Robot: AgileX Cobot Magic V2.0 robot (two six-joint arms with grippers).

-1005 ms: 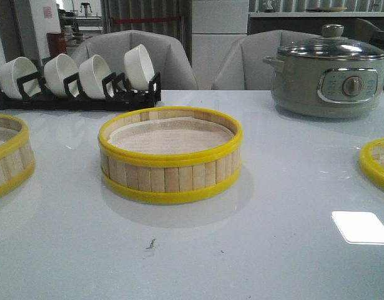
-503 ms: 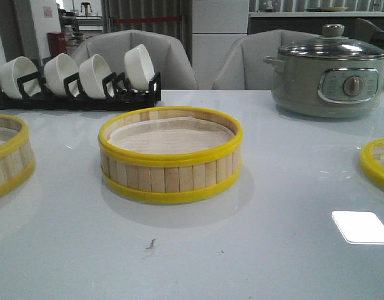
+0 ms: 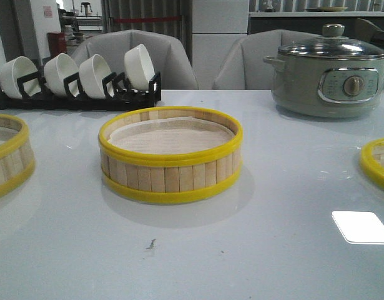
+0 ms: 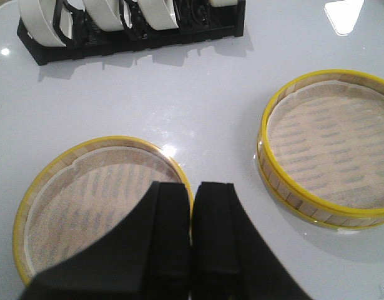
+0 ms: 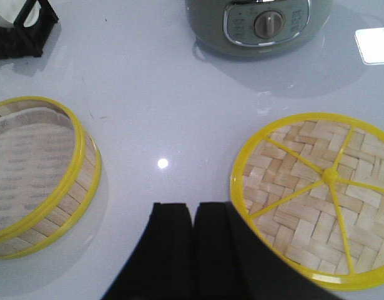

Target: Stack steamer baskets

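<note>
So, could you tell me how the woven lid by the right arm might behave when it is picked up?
The woven lid looks thin and flat, so it is probably light. Lying flush on the glossy table, it may slide rather than lift. Its yellow rim seems the firmest place to grip.

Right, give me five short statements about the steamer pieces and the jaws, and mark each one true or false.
1. Two steamer baskets are already stacked. False: the middle basket and the left basket sit apart on the table.
2. The woven lid lies flat on the table. True.
3. The left gripper holds a basket. False: its jaws are shut on nothing, above the left basket.
4. The electric pot has its glass lid on. True.
5. Bowls sit inside the middle basket. False: the white bowls stand in the black rack.
</note>
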